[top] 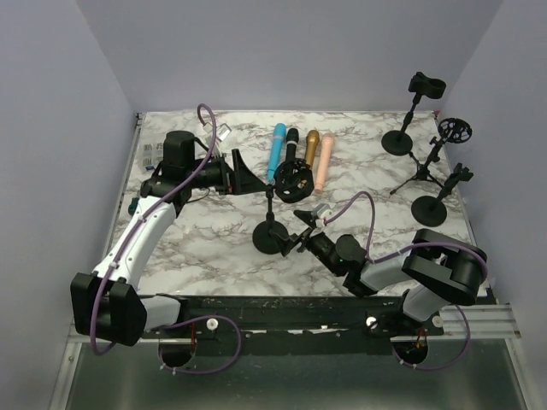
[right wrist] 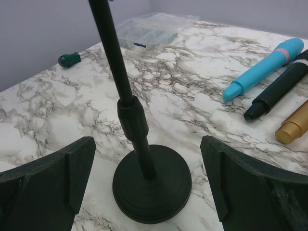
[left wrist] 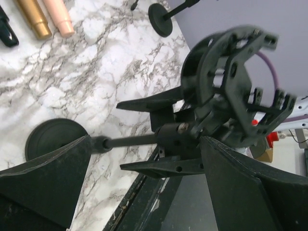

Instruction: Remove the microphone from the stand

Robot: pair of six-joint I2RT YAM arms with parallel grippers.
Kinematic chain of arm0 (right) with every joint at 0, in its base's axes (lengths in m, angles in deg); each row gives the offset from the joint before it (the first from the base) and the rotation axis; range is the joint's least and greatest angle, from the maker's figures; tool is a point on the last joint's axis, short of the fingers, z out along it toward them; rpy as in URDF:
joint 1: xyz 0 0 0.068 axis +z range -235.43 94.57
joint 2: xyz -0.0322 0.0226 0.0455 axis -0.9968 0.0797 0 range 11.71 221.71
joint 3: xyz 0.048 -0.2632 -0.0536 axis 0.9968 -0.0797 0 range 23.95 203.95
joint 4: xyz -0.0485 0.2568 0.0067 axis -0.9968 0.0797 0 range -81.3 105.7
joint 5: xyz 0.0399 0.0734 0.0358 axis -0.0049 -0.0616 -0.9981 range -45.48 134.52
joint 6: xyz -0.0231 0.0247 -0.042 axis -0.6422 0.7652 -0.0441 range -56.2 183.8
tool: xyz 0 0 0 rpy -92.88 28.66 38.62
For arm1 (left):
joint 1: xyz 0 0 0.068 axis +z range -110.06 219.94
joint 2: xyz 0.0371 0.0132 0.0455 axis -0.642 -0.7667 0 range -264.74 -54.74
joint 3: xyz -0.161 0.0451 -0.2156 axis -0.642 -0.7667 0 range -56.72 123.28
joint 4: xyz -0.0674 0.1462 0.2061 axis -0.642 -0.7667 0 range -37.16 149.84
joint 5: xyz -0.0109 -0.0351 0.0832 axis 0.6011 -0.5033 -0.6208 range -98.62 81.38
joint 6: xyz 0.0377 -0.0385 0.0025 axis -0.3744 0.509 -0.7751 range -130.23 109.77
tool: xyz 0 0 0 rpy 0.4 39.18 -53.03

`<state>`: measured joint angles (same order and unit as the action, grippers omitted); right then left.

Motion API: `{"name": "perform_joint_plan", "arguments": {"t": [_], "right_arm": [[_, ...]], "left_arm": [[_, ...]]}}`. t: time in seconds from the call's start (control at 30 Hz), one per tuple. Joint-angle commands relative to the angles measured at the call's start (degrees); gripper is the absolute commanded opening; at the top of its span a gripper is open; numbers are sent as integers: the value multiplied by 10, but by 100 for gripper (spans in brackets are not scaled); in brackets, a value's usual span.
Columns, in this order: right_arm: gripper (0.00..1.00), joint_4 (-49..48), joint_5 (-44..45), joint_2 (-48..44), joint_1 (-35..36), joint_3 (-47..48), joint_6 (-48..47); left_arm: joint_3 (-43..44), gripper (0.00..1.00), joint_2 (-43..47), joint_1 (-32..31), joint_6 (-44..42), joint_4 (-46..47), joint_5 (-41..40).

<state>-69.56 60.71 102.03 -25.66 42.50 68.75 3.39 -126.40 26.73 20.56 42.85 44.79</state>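
Note:
A black stand with a round base [top: 272, 237] holds a black ring shock mount [top: 295, 179] at its top. I cannot make out a microphone inside the mount [left wrist: 231, 82]. Blue [top: 276, 147], black [top: 291, 145], gold [top: 312, 147] and pink [top: 324, 161] microphones lie flat behind it. My left gripper [top: 250, 173] is open just left of the mount, and its fingers [left wrist: 48, 183] frame the pole in the left wrist view. My right gripper [top: 297, 237] is open and empty, with the lower pole [right wrist: 132, 120] and base [right wrist: 151, 187] between its fingers [right wrist: 53, 173].
Three more stands stand at the back right: a clip stand [top: 400, 141], a tripod with a ring mount [top: 453, 130] and a round-base stand [top: 429, 210]. A clear plastic box [top: 152, 154] and a green-handled tool [right wrist: 70, 59] lie at the left edge.

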Motion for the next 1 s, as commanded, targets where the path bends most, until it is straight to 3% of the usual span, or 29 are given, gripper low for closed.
{"name": "perform_joint_plan", "arguments": {"t": [0.0,0.43,0.63,0.97], "right_arm": [[100,-8,-2,-4,-2,-6,4],[100,-3,-7,7,-2,0,9],[100,1,-21,13,-2,7,15],[100,21,-22,-47,-2,-6,5]], "left_arm": [[45,96,1,-3,-2,-13,-16],[-2,96,-17,-16,-15,6,-26],[-1,95,-28,-16,-57,-73,-115],[-36,89,-12,-40,-77,-112,-213]]}}
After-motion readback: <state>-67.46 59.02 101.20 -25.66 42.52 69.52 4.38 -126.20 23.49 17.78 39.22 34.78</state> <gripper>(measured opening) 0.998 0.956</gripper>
